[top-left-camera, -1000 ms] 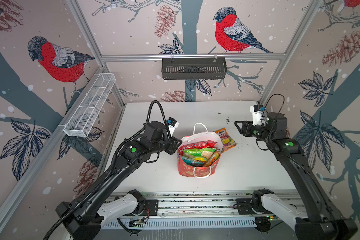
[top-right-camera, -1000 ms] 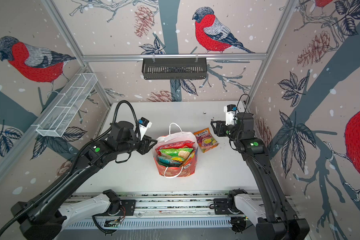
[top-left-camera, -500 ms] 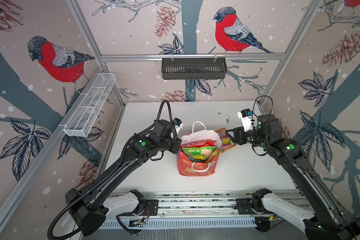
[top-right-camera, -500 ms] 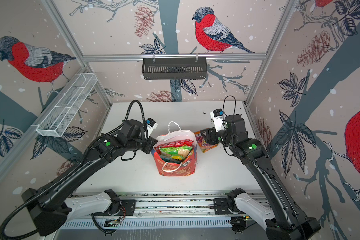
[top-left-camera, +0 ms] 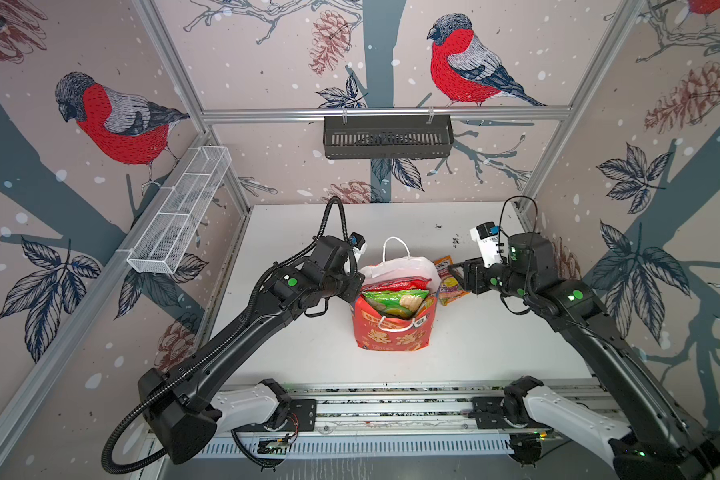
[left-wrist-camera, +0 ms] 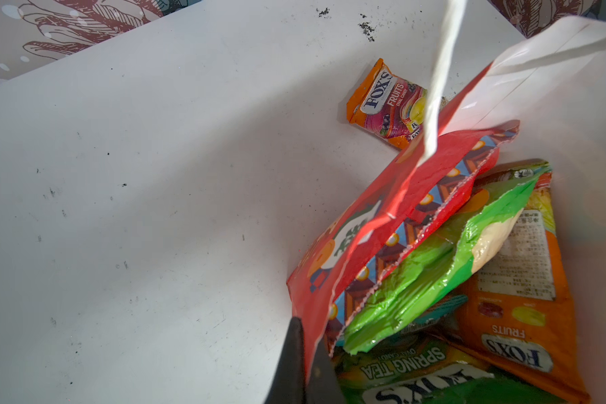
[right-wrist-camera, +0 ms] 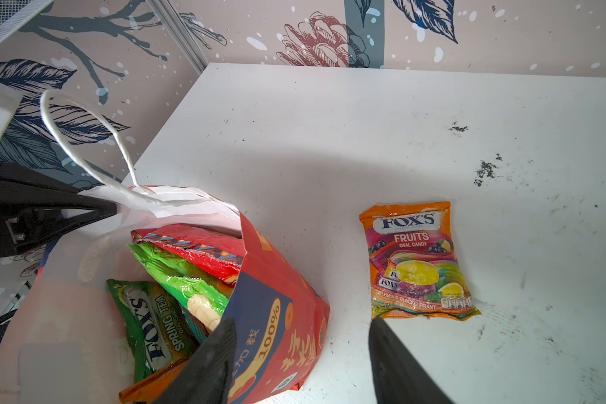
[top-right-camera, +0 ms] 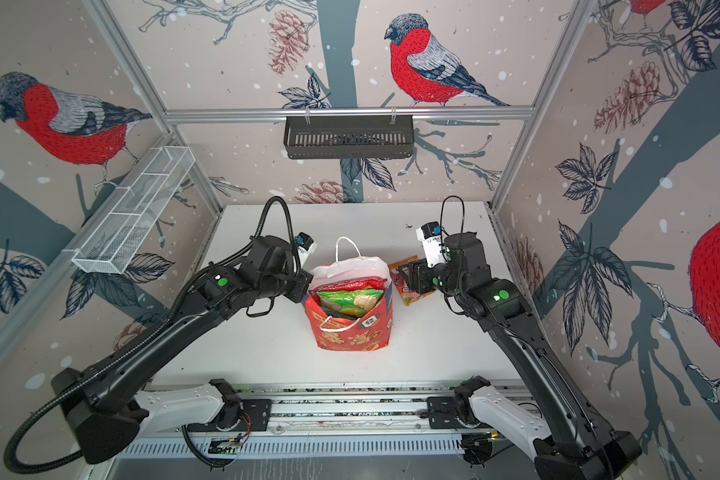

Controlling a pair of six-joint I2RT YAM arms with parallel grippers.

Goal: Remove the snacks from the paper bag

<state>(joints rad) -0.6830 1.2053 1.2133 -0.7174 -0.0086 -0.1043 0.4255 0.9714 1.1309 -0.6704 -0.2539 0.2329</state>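
Both arms have moved in toward the bag (top-left-camera: 391,336) since a second ago. The right gripper (top-left-camera: 456,275) has come a short way in from the right, to a little short of the bag's right wall. The left gripper (top-left-camera: 353,291), which was open beside the left rim, is now clamped on that rim. The bag itself stands in nearly the same place, in the middle of the table, upright, with its mouth open.

Both top views hide the left fingertips behind the wrist. The left wrist view shows them: two black fingers (left-wrist-camera: 291,349) pressed together with the red rim between them. It shows also an orange pack (left-wrist-camera: 518,314) deep inside the bag, hardly visible from above.

The right wrist view shows the right gripper (right-wrist-camera: 301,325) released, jaws well apart, both fingers still outside the bag. Inside the bag are the red packet (right-wrist-camera: 196,241), the green chip bag (right-wrist-camera: 179,273) and the Spring Tea pack (right-wrist-camera: 154,325). One Fox's pack (right-wrist-camera: 417,259) lies flat on the table, just beside the bag.
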